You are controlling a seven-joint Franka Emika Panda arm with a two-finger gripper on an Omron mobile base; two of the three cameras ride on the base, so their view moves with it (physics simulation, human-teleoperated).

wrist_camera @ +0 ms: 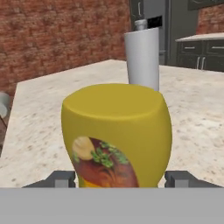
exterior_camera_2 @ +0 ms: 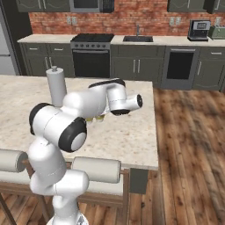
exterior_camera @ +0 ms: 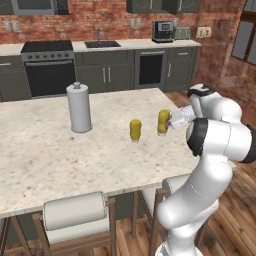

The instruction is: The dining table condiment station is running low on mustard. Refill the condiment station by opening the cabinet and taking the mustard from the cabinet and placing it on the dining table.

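White-cushioned stool (exterior_camera: 75, 212) nearest, tucked under the table (exterior_camera: 40, 165) edge, on the near side of the paper-towel roll (exterior_camera: 79, 107). Further in, right of the roll and well apart from it, grips the mustard (exterior_camera: 163, 121) with the hand (exterior_camera: 171, 122), fingertips (wrist_camera: 61, 179) pressed flush to both sides of the yellow body, orange-red label turned toward the hand camera. Holds it upright at the beige granite top; cannot tell whether its base touches. Between mustard and roll, a second yellow bottle (exterior_camera: 135, 129) standing on the table, nearer the mustard. Beyond the roll, a black oven (exterior_camera: 49, 70) below the brick wall.
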